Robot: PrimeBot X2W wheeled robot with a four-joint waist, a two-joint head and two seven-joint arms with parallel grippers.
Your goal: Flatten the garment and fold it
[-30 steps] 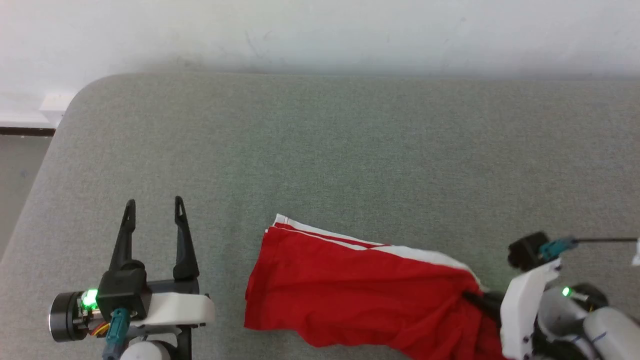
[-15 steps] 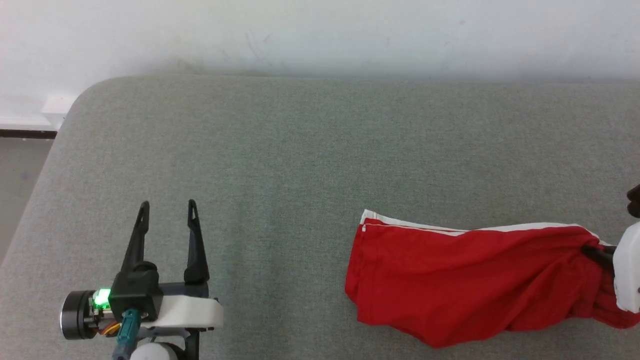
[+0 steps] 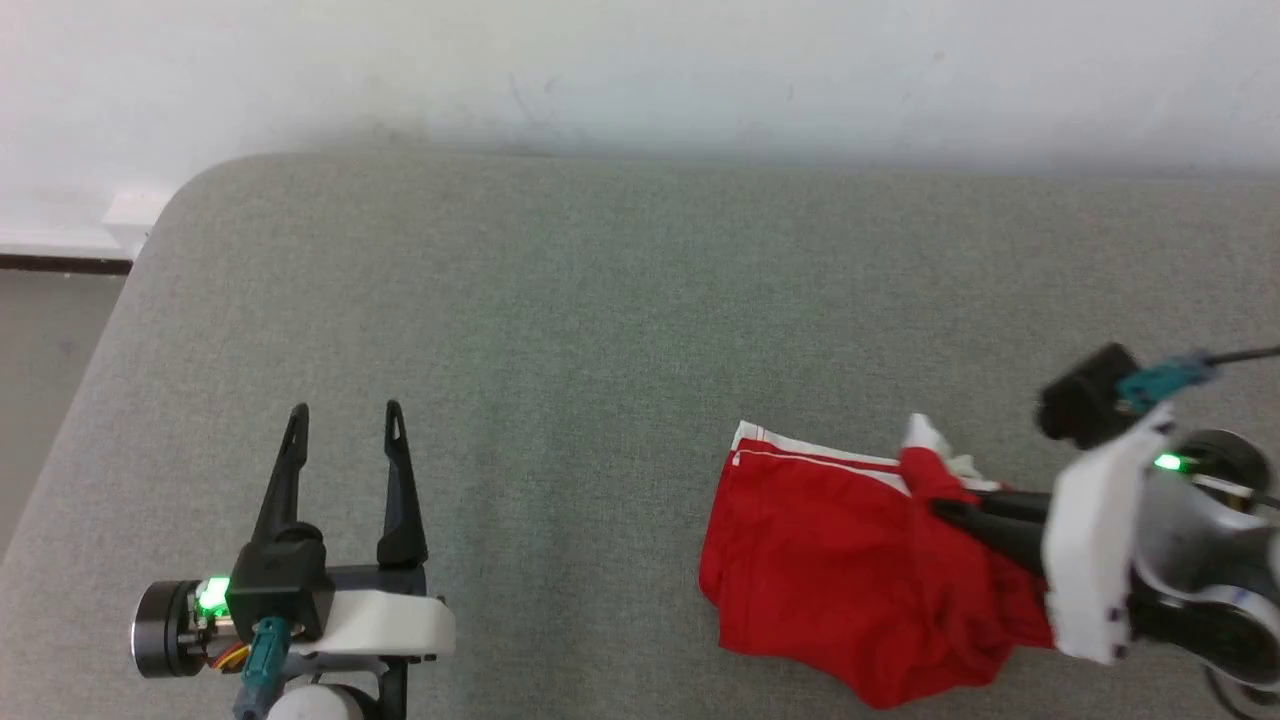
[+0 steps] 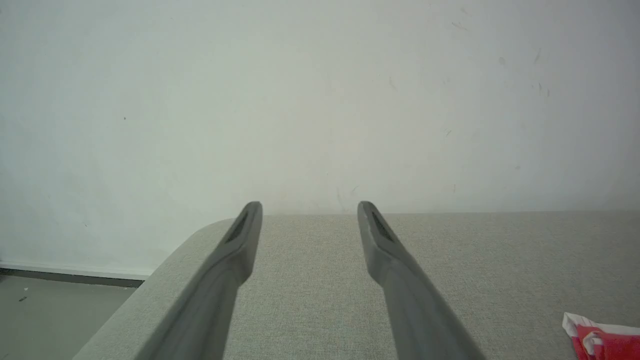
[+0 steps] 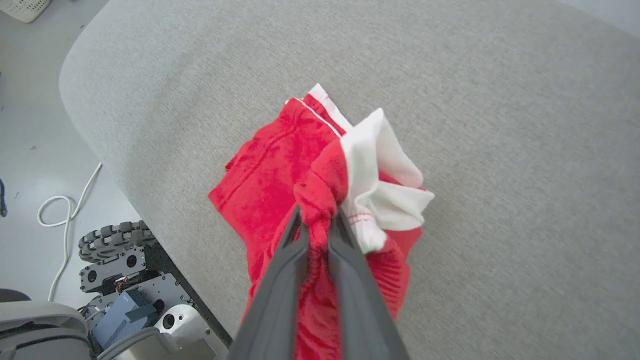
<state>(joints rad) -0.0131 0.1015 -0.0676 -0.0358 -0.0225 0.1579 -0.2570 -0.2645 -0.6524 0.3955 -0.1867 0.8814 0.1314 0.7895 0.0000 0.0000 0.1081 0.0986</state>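
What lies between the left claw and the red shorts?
Bare grey padded surface, as the head view shows, separates the open left claw from the shorts.

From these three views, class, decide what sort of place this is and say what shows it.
Probably an indoor robot test room: a grey padded table against a bare white wall, a loose cable on the plain floor, the robot's wheeled base.

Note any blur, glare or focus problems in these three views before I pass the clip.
Head view: soft, even light, no glare; the right gripper and its pale wrist look slightly smeared, while the garment is fairly sharp. Left wrist view: the left gripper has soft, out-of-focus fingers close to the lens. Right wrist view: fabric folds crisp, no glare on the table.
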